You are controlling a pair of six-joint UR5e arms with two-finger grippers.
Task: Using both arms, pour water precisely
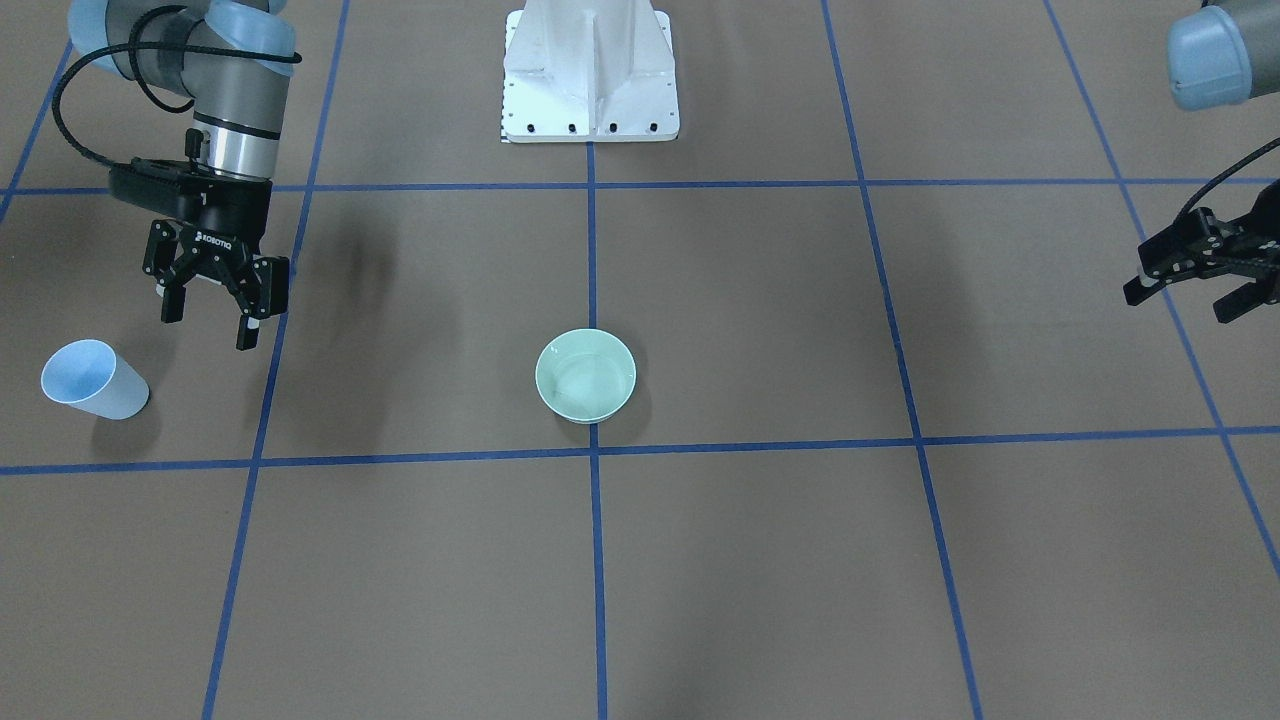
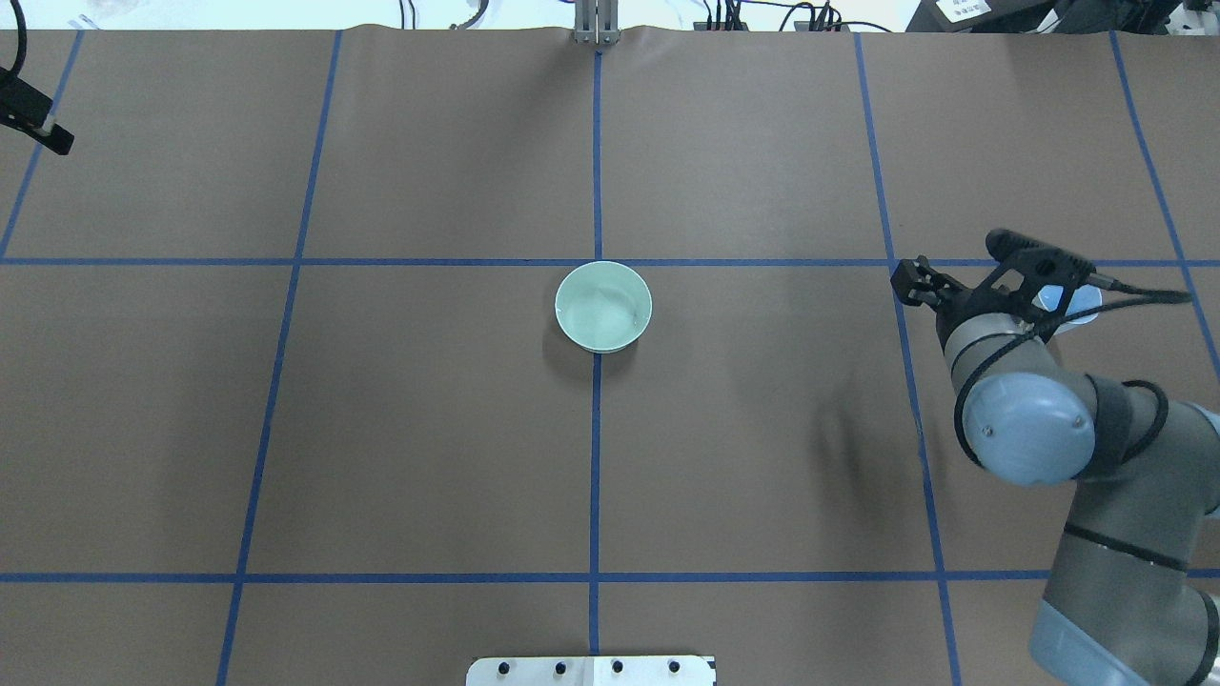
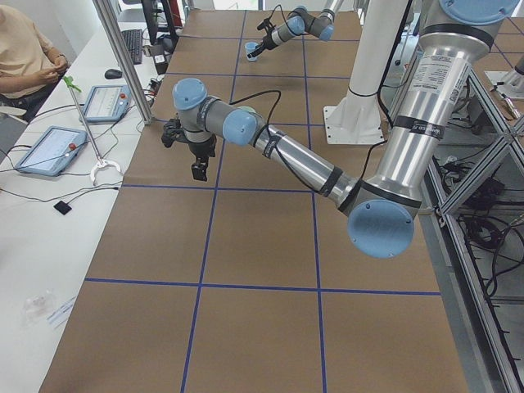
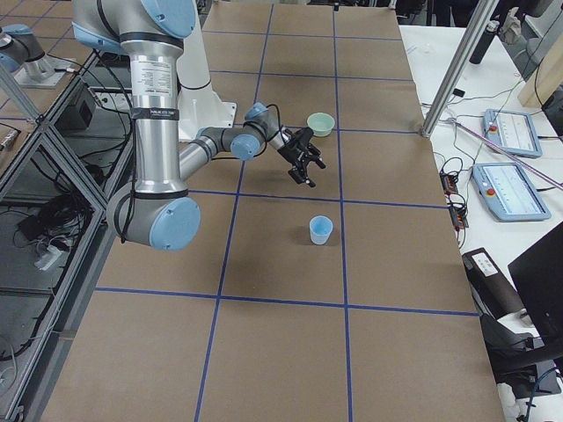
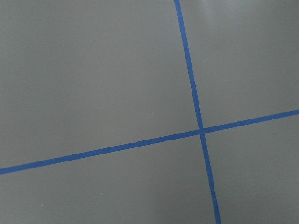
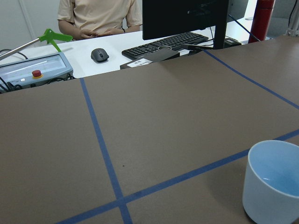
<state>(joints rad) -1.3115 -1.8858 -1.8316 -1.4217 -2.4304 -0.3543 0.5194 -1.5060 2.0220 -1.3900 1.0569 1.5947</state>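
- The right pincer (image 1: 210, 322) hangs over the counter (image 1: 760, 560) with its fingers spread wide and nothing between them.
- A light blue cup (image 1: 95, 378) stands upright on the counter near that pincer, apart from it and nearer the counter's end.
- The left pincer (image 1: 1185, 298) hangs over the opposite end of the counter, its fingers also apart and empty.
- A pale green bowl (image 2: 603, 307) sits mid-counter on a blue tape line, well apart from both pincers.
- No water shows inside the bowl.
- The right wrist view shows a small glint at the cup's bottom.
- A person (image 6: 99, 16) sits beyond the counter's far edge.
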